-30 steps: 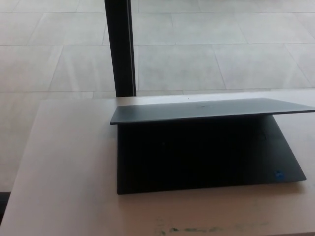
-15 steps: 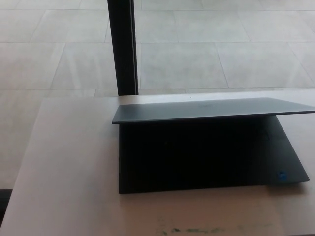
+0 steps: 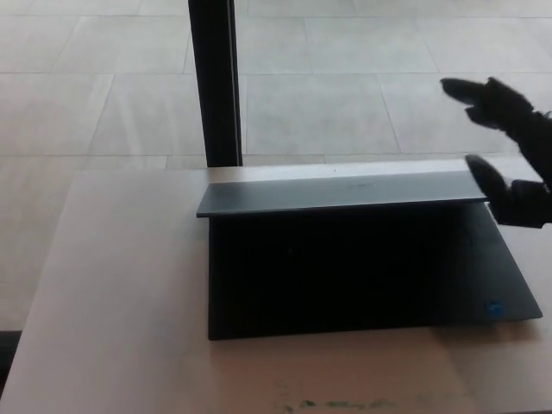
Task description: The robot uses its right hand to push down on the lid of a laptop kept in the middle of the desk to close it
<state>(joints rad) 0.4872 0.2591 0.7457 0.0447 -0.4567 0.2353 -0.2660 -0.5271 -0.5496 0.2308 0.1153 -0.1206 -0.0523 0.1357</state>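
Observation:
A dark laptop [image 3: 362,276] sits in the middle of the pale desk [image 3: 121,302]. Its lid [image 3: 345,191] is tilted low over the base, partly open, with the keyboard area in deep shadow. A small blue sticker [image 3: 492,307] shows at the base's front right corner. My right hand [image 3: 507,151] comes in from the right edge, black, with fingers spread apart and holding nothing. It hovers above the lid's right end; I cannot tell whether its lower finger touches the lid. My left hand is out of the picture.
A black vertical post [image 3: 216,82] rises behind the desk's far edge, left of the laptop's middle. Beyond the desk lies a light tiled floor [image 3: 345,78]. Greenish smudges [image 3: 336,403] mark the desk's near edge.
My right hand has entered from the right and now hangs over the lid's right end. The laptop and lid stand as before. Earlier the camera shifted slightly.

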